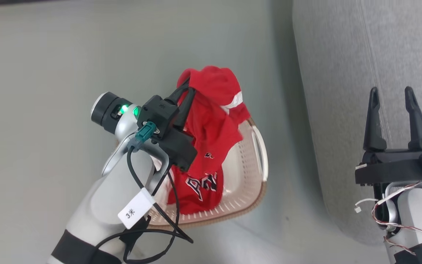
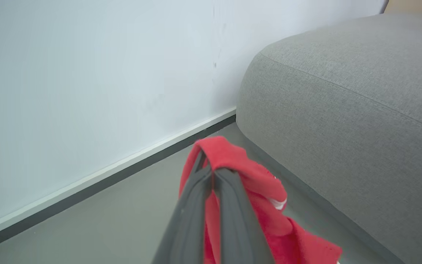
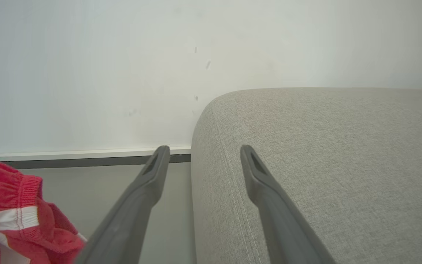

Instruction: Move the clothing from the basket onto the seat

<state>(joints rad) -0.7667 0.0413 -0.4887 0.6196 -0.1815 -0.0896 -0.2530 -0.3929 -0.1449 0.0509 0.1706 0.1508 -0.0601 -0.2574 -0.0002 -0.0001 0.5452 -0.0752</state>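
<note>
Left end effector (image 1: 188,85) pinches soft red clothing (image 1: 211,121) over perforated basket (image 1: 249,165); I see right end effector (image 1: 391,92) spread, three o'clock.

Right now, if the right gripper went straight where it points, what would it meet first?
Probably the seat, near its rounded edge, which the open right gripper straddles in its wrist view; depth is unclear.

A smooth grey floor (image 1: 50,55) meets a pale, plain wall (image 2: 86,73) along a white skirting board (image 2: 104,171) with a dark strip beneath it, and a few small marks (image 3: 208,65) dot the wall.
</note>
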